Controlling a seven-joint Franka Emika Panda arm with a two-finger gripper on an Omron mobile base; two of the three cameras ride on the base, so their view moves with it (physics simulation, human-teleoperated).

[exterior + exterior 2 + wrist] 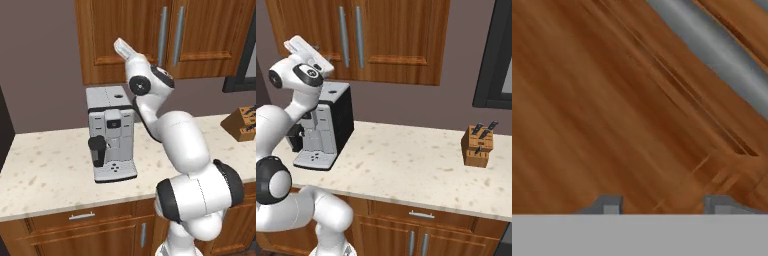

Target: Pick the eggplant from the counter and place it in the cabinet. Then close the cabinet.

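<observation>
Claw (662, 205) up against left door of cabinet (125, 35), tips parted, nothing between them. Both doors look shut. No eggplant seen on tabletop (406, 160) near coffee machine (111, 132); whereabouts unknown, likely inside. Task probably near finished.

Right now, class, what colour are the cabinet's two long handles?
Silver-grey, on the cabinet handles; clearest in the right base view.

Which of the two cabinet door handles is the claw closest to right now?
The left handle of the cabinet; the claw faces the left door panel, and that bar runs close by in the hand view, unlike the right handle.
</observation>
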